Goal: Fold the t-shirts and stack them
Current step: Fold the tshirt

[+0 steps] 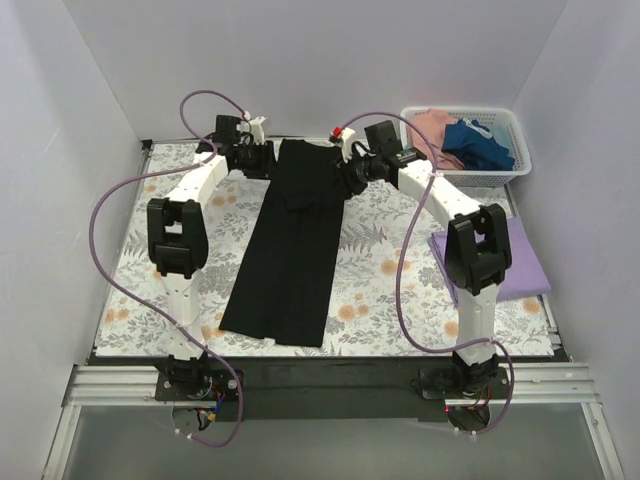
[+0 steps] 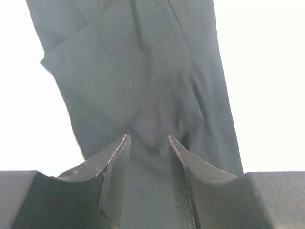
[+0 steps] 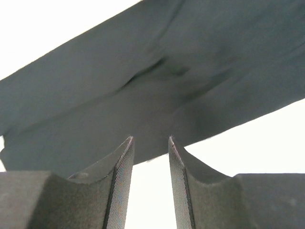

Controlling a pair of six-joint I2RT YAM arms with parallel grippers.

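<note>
A black t-shirt (image 1: 290, 250) lies on the floral table as a long narrow strip running from the far edge toward the near edge. My left gripper (image 1: 268, 160) is at its far left corner. In the left wrist view that gripper (image 2: 147, 138) stands open right over the black t-shirt (image 2: 133, 71), which fills the gap beneath the fingers. My right gripper (image 1: 348, 172) is at the far right side; in the right wrist view this gripper (image 3: 150, 139) is open, its tips at the edge of the black t-shirt (image 3: 143, 95). A folded lavender t-shirt (image 1: 522, 268) lies on the right.
A white lattice basket (image 1: 500, 176) at the back right holds a pink t-shirt (image 1: 432, 124) and a dark blue t-shirt (image 1: 480, 146). The floral table cover (image 1: 380, 270) shows on both sides of the black strip. White walls enclose the table.
</note>
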